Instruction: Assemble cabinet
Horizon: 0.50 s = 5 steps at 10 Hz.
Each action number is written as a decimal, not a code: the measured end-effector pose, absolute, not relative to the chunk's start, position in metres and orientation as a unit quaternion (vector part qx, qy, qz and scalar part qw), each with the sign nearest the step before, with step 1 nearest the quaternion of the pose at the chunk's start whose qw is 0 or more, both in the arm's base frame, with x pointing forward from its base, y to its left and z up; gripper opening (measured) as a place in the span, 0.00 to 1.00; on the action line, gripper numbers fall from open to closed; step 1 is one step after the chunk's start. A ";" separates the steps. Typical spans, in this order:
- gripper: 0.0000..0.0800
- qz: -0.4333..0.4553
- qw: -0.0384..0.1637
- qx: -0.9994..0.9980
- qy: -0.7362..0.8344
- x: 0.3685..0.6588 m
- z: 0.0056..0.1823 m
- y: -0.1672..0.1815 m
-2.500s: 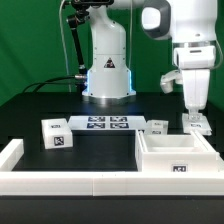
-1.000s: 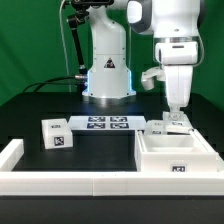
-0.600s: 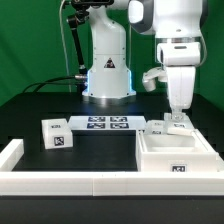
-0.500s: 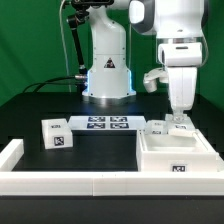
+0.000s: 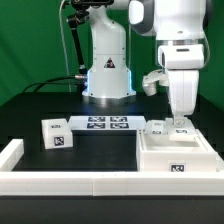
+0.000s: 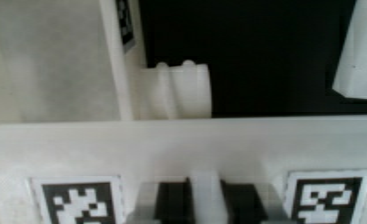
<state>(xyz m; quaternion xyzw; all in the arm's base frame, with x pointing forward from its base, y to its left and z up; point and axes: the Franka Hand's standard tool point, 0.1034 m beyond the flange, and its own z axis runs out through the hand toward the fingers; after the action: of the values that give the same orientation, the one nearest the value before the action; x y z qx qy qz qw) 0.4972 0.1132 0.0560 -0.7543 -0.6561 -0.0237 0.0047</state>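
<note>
Find the cabinet (image 5: 160,162) at 4 o'clock in the exterior view, with the gripper (image 5: 180,123) low just behind its back wall, beside a small block (image 5: 157,127). Jaws nearly shut, probably on an object. Looks like rigid, light, slick plastic; probably best pinched squarely across 1 thin wall.

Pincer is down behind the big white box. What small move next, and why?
Probably open the pincer to release the small tagged block just behind the cabinet body. The exterior view shows the pincer down at that block, and the wrist view shows a tagged white part close up. The jaws most likely already grip it.
</note>
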 end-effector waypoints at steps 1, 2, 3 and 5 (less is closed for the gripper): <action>0.09 -0.024 0.005 -0.754 -0.656 0.497 0.056 0.113; 0.09 -0.024 0.005 -0.754 -0.656 0.497 0.056 0.113; 0.09 -0.024 0.004 -0.748 -0.663 0.499 0.056 0.112; 0.09 -0.027 0.003 -0.735 -0.677 0.517 0.057 0.110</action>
<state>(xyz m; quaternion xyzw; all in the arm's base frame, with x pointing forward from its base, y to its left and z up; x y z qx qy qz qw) 0.5173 0.1101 0.0566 -0.7353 -0.6772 -0.0269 0.0031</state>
